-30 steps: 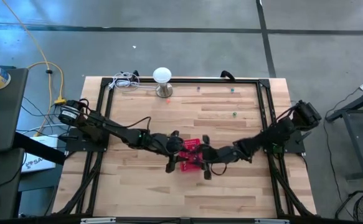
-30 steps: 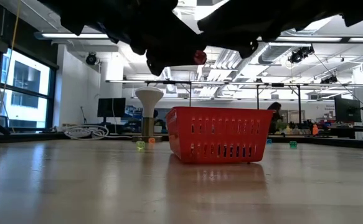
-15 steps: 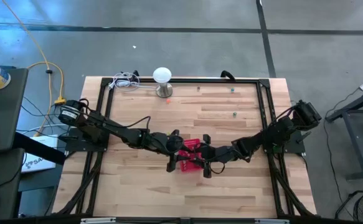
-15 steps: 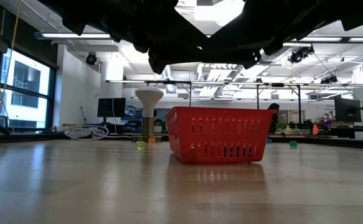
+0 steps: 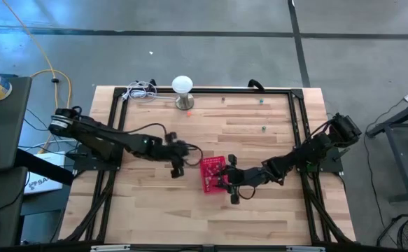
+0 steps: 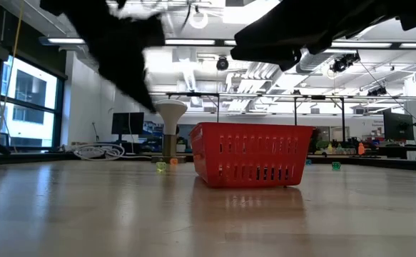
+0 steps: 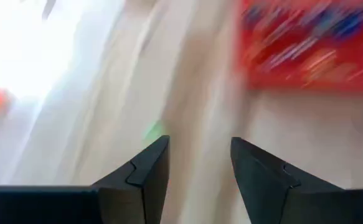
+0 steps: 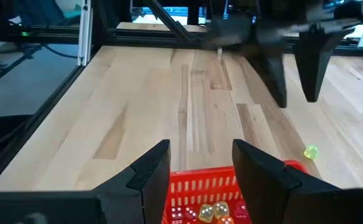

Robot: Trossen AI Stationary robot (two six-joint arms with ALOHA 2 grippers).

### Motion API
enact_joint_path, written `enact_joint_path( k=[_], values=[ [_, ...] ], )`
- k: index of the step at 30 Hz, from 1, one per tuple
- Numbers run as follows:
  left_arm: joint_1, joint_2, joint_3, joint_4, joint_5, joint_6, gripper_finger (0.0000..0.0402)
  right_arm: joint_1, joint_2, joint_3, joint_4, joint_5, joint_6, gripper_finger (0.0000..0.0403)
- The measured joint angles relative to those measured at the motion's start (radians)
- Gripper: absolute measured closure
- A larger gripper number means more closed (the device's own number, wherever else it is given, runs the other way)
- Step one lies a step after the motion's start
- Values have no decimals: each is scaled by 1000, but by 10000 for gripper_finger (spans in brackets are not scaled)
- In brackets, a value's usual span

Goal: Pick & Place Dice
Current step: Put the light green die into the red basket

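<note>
Fingers on my left gripper (image 5: 176,168) stand apart with nothing between them; the left wrist view shows bare wood in the gap. In the high view it sits left of centre, just left of the red basket (image 5: 213,173) and clear of its rim. The left wrist picture is smeared, so I judge the arm is swinging, and I can't read small things in it beyond a green speck on the wood.

At centre, the basket holds several dice (image 8: 213,211); the right wrist view shows yellow, orange and reddish ones lying inside. A loose yellow-green die (image 8: 311,151) lies on the table (image 5: 259,210) just beyond the basket's far corner.

Right of centre, my right gripper (image 5: 230,183) hangs over the basket's right edge, fingers apart and empty, looking down into it.

More dice lie toward the upper part of the high view: an orange one (image 5: 188,114) near the white lamp (image 5: 182,85), a green one (image 5: 264,128) at upper right of centre, and more specks along the far edge.

My worries: both arms work close around one light basket, so a finger catching its rim could drag or tip it and spill the dice. The cubes are tiny, so a slightly off-centre pinch may flick one away across the wood. Reaching for the orange die risks knocking the lamp.
</note>
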Motion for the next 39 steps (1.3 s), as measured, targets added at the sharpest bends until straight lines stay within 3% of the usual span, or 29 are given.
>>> enact_joint_path(
  k=[2,4,7,14,20,26,31,39],
  values=[
    [29,1,-16,-64,-3,-44,238,0,0,0,3,0,0,239],
    [61,1,-53,-27,54,-64,238,0,0,0,10,0,0,239],
    [100,4,-115,85,113,-67,239,0,0,0,15,0,0,239],
    [132,36,-255,441,112,-67,239,0,0,0,15,-1,-1,239],
    [131,141,-334,700,27,-80,239,0,0,0,7,-8,-1,239],
    [93,272,-336,863,-45,-61,239,0,0,0,12,-8,-1,239],
    [52,340,-335,883,-229,-72,239,0,0,0,15,-8,1,239],
    [19,372,-334,885,-254,-92,239,0,0,0,11,-8,2,239]
  ],
)
